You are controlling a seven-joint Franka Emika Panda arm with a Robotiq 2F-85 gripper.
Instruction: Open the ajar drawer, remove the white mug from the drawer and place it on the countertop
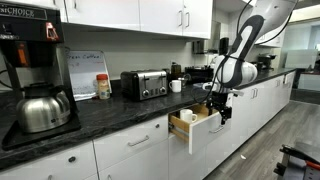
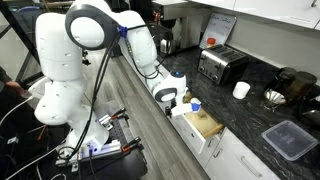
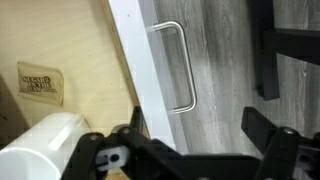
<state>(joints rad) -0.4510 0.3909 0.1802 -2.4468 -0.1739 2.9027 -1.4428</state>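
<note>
Wrist view. Pale wood box of the drawer (image 3: pixel 70 50) fills the left, with a small brown sugar packet (image 3: pixel 38 82) on its bottom. The white mug (image 3: pixel 40 145) is at lower left: plain, glossy, its open rim and handle in view. It lies inside the box, just beside the gripper's drawer-side finger (image 3: pixel 134 128); cannot tell if they touch. Next comes the flat white drawer front, seen edge-on and running diagonally, with its silver bar handle (image 3: pixel 182 65) ahead of the fingers. The gripper (image 3: pixel 192 128) is spread wide with nothing held. It straddles the front panel, one finger over the box and the other over the grey wood-look floor (image 3: pixel 225 60).

In an exterior view, a toaster (image 1: pixel 145 84) and a second white mug (image 1: pixel 176 86) stand on the dark countertop (image 1: pixel 110 112), well apart from the gripper. The drawer is pulled out below the counter edge. The mug (image 1: pixel 189 117) shows small and white in the box, just beside and slightly below the gripper (image 1: pixel 221 105).
</note>
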